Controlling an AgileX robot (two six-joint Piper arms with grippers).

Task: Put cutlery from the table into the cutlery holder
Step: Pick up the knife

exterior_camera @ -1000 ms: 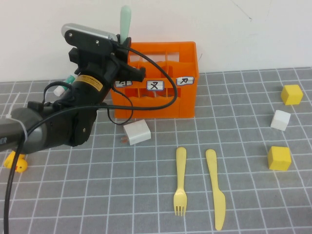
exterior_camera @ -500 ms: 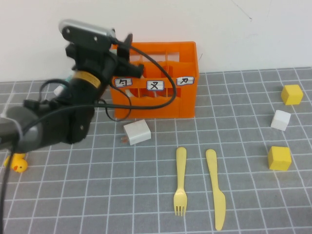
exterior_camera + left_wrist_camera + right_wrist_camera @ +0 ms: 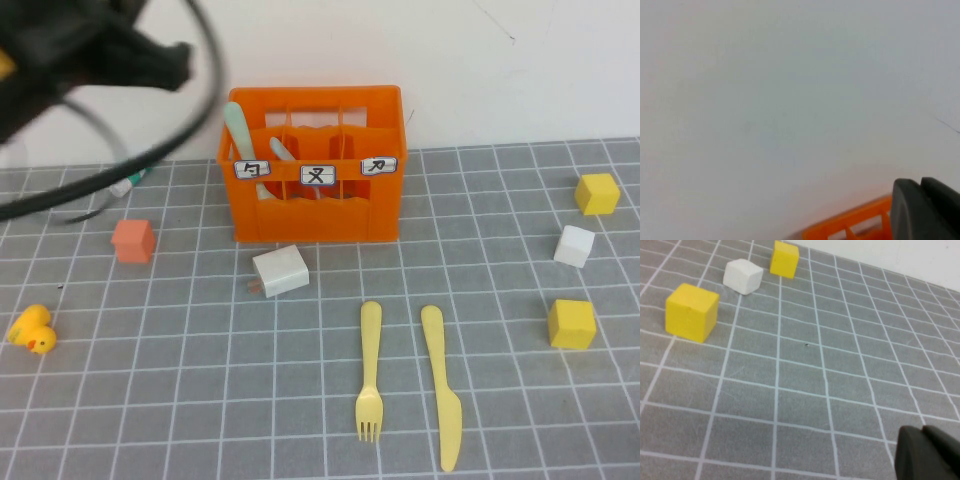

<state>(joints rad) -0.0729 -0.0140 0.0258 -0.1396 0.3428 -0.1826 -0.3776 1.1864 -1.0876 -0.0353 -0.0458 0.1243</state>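
The orange cutlery holder stands at the back of the table. The pale mint-green spoon leans in its left compartment, and a grey handle, likely the grey fork, shows beside it. The yellow fork and yellow knife lie side by side on the table in front. My left gripper is raised high at the upper left, blurred, shut and empty; in the left wrist view it is above the holder's rim. My right gripper is shut and empty, low over the table.
A white block lies in front of the holder. An orange-pink cube, a yellow duck and the white-and-green tube are at the left. Two yellow cubes and a white cube are at the right.
My left gripper lowered the mint-green spoon into the holder's left compartment, let it go, and lifted away up and to the left. The orange-pink cube is now uncovered.
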